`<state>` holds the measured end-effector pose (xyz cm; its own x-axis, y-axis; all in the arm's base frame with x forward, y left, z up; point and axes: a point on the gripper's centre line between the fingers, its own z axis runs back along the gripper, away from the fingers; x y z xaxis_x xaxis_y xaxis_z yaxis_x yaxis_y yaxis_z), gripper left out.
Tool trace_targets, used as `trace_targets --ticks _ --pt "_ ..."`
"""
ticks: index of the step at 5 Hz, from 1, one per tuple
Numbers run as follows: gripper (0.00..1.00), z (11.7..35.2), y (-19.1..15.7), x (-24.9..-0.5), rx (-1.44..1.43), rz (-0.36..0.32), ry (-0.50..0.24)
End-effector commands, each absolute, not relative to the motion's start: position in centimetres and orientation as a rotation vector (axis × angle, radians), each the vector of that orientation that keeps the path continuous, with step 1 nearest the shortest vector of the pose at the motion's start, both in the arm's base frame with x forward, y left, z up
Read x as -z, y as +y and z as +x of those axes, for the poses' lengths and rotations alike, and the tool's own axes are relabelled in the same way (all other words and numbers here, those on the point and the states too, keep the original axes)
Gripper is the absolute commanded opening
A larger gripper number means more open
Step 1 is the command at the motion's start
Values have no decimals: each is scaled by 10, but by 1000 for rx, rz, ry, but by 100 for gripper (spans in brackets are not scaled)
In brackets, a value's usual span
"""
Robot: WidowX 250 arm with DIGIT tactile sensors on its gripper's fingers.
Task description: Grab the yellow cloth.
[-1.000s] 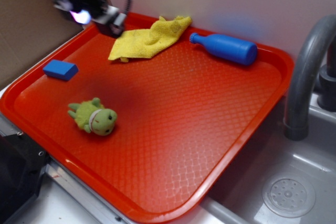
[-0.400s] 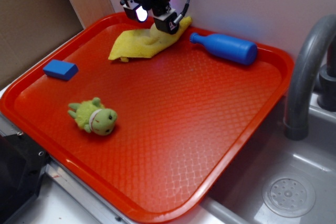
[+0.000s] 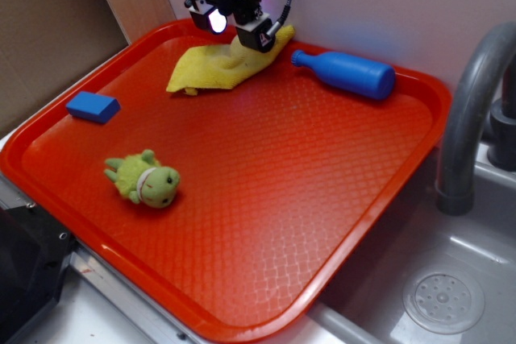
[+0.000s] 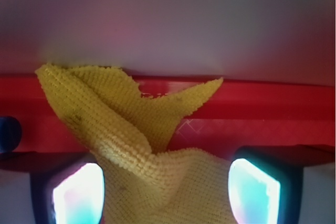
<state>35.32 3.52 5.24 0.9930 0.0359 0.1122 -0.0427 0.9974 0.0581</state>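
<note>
The yellow cloth (image 3: 205, 70) lies crumpled at the back of the red tray (image 3: 339, 199), near its far rim. My gripper (image 3: 242, 47) is down over the cloth's right, raised part. In the wrist view the cloth (image 4: 157, 171) fills the space between my two fingers (image 4: 79, 192), which stand wide apart on either side of it. The gripper (image 4: 165, 192) is open and straddles the cloth's fold. A raised corner of the cloth points toward the tray's back rim (image 4: 273, 100).
A blue bottle (image 3: 347, 74) lies on its side just right of the cloth. A blue block (image 3: 93, 107) sits at the tray's left. A yellow-green plush frog (image 3: 143, 180) lies front left. A sink with a grey faucet (image 3: 472, 110) is to the right. A wall stands behind the tray.
A second ago the gripper was up at the tray's back left corner. It has moved right and down onto the cloth, and has held still for the last half second.
</note>
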Motion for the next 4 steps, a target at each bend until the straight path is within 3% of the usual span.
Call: trace_targets --ticks 1,2,3,4 --pt "0 385 36 -54 -22 95 -192" --pt "0 383 30 -53 -23 117 -192" --pt "0 365 19 -88 14 71 -232" --pt "0 338 0 -140 37 -12 -310"
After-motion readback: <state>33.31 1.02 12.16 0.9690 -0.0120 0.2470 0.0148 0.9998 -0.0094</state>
